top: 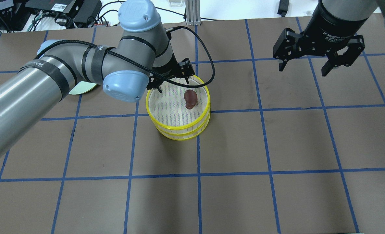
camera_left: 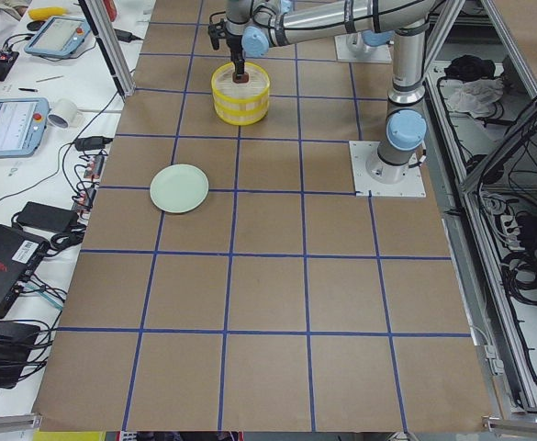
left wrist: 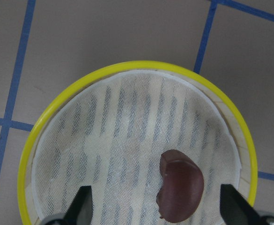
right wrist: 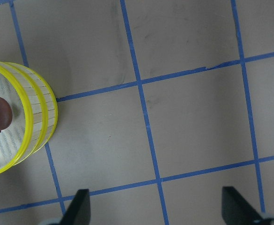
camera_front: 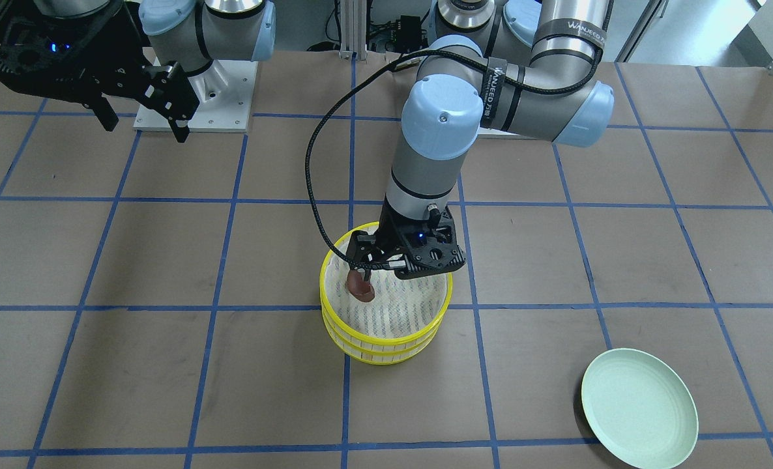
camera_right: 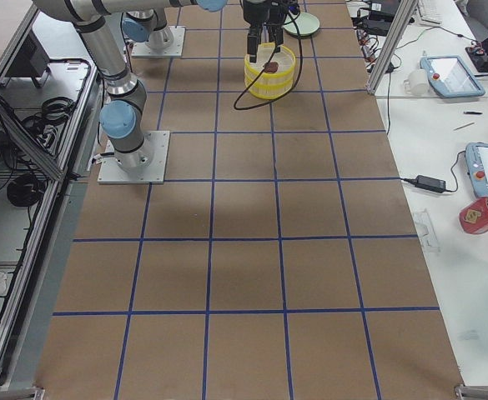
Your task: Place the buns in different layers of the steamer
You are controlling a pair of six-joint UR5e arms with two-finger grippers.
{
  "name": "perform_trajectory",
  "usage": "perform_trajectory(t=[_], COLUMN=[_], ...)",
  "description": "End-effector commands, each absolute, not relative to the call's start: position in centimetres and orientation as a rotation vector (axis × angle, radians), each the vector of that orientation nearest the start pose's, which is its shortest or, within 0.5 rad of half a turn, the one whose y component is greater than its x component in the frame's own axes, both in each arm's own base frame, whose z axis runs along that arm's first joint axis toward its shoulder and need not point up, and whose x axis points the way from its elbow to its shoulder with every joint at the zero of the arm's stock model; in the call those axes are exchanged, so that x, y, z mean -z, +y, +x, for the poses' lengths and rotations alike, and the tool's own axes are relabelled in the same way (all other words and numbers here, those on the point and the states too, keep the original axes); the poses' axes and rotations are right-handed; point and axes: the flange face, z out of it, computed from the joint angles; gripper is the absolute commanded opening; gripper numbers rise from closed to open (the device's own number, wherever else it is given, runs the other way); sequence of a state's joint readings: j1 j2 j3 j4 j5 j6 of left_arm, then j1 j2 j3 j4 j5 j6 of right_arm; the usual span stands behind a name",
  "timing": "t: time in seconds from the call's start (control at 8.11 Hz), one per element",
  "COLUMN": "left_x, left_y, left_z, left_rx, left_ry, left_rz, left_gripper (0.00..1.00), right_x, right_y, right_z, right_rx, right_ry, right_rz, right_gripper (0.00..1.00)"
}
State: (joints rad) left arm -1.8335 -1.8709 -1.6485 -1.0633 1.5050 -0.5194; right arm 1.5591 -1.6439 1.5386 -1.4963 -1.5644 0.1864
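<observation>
Two yellow-rimmed steamer trays are stacked at mid-table, the top tray on the lower tray. The dark reddish-brown bun lies on the top tray's mesh floor, near its edge; it also shows in the front view and the left wrist view. My left gripper hovers just above the top tray, open, its fingers either side of the bun and not touching it. The cream-yellow bun is hidden. My right gripper is open and empty, raised far from the stack.
A pale mint-green plate sits empty on the brown paper on my left side, partly behind my left arm in the overhead view. Blue tape lines grid the table. The stack shows at the left edge of the right wrist view.
</observation>
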Motion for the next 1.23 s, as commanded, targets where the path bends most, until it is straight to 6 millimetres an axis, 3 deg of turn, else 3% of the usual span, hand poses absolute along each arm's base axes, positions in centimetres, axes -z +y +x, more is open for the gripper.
perform_trajectory(t=[0.0, 0.12, 0.25, 0.49, 0.74, 1.11], left_x=[-35.8, -37.1, -39.8, -44.7, -48.1, -48.7], left_y=[-55.7, -56.1, -56.0, -53.8, -50.8, -48.4], left_z=[-25.7, -23.2, -20.9, -15.8, -14.6, -14.4], left_rx=[0.175, 0.148, 0.143, 0.089, 0.115, 0.045], left_ry=[3.204, 3.200, 3.198, 3.190, 3.086, 3.058], left_rz=[-0.476, -0.422, -0.295, -0.238, -0.131, -0.116], left_gripper=[1.00, 1.00, 1.00, 1.00, 1.00, 1.00], right_x=[-53.0, -52.8, -52.9, -52.9, -53.0, -53.2], right_y=[-46.6, -46.7, -46.8, -46.8, -46.8, -46.6], right_z=[13.0, 13.0, 13.0, 13.1, 13.1, 13.1], right_rx=[0.053, 0.050, 0.059, 0.059, 0.061, 0.068], right_ry=[3.107, 3.105, 3.103, 3.101, 3.101, 3.101], right_rz=[0.310, 0.303, 0.293, 0.288, 0.288, 0.288], right_gripper=[1.00, 1.00, 1.00, 1.00, 1.00, 1.00])
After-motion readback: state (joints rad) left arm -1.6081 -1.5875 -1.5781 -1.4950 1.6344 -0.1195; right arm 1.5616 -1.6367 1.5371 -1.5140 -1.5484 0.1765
